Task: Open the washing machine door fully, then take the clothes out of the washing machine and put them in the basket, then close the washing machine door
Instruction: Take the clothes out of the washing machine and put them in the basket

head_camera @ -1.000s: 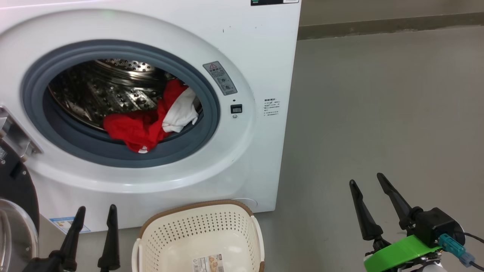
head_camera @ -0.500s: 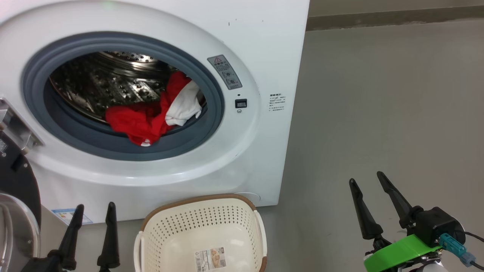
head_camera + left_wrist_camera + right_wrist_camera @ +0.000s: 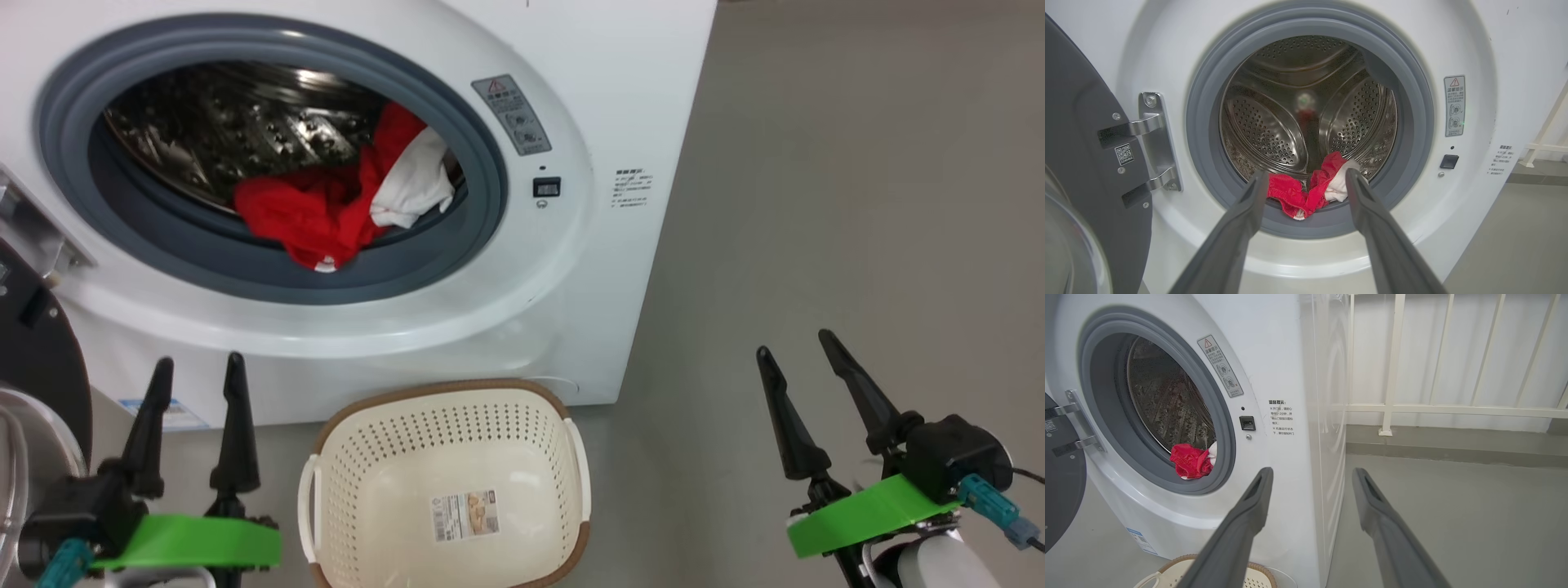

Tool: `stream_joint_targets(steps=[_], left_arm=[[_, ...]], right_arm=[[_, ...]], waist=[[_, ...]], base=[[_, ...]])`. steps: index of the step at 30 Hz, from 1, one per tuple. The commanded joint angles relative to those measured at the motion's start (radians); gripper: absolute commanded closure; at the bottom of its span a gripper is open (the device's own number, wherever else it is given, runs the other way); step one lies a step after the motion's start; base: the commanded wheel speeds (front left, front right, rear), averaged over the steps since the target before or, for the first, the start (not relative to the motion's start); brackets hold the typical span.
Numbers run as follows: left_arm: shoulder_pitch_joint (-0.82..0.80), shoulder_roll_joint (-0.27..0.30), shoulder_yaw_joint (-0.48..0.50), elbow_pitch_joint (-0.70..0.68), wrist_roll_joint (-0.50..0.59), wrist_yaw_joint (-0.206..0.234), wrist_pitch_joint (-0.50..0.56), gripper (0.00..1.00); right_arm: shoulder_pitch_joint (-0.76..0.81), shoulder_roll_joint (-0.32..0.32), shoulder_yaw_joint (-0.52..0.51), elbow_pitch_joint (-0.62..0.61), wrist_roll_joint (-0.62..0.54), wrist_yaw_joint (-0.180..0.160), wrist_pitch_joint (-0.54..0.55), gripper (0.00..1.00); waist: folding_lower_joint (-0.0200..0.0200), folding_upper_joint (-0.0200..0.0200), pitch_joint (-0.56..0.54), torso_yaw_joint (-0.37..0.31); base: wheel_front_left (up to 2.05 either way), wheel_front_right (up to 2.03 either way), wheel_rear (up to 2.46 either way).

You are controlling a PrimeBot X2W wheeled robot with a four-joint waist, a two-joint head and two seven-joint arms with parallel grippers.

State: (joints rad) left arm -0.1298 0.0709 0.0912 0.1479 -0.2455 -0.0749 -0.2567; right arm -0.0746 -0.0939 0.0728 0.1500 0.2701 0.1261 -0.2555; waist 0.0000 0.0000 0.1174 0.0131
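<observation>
The white washing machine (image 3: 620, 73) stands at the upper left with its door (image 3: 37, 367) swung open at the far left edge. Red and white clothes (image 3: 326, 212) lie at the front of the steel drum, draped onto the grey rubber ring. The cream basket (image 3: 441, 385) sits on the floor below the opening and holds only its label sticker. My left gripper (image 3: 200, 363) is open, low in front of the machine, left of the basket. In the left wrist view the left gripper (image 3: 1306, 173) points at the clothes (image 3: 1298, 194), short of them. My right gripper (image 3: 794, 345) is open over bare floor at the right.
The open door (image 3: 1081, 163) and its metal hinge (image 3: 1153, 143) stand close on the left. Grey floor (image 3: 857, 204) stretches right of the machine. A white railing (image 3: 1392, 363) runs behind the machine's (image 3: 1274, 355) right side. The basket's rim (image 3: 1180, 563) lies left of the right gripper (image 3: 1311, 470).
The head camera has tipped downward, so the whole scene sits higher in view. My left gripper has come a little forward toward the machine. Both grippers stay open.
</observation>
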Motion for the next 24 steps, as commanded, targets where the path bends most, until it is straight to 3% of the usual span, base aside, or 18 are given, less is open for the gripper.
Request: stream_joint_targets(steps=[1, 24], left_arm=[[-0.057, 0.010, 0.026, -0.011, 0.009, 0.010, -0.005, 0.00], [-0.492, 0.012, 0.014, 0.267, -0.026, -0.037, -0.005, 0.00]], right_arm=[[-0.045, -0.015, 0.018, -0.031, -0.014, 0.005, -0.006, 0.00], [-0.139, -0.010, -0.008, -0.108, -0.040, 0.005, -0.006, 0.00]], waist=[[0.0000, 0.0000, 0.040, 0.021], [0.0000, 0.0000, 0.276, 0.017]], base=[[0.00, 0.00, 0.00], [0.00, 0.00, 0.00]])
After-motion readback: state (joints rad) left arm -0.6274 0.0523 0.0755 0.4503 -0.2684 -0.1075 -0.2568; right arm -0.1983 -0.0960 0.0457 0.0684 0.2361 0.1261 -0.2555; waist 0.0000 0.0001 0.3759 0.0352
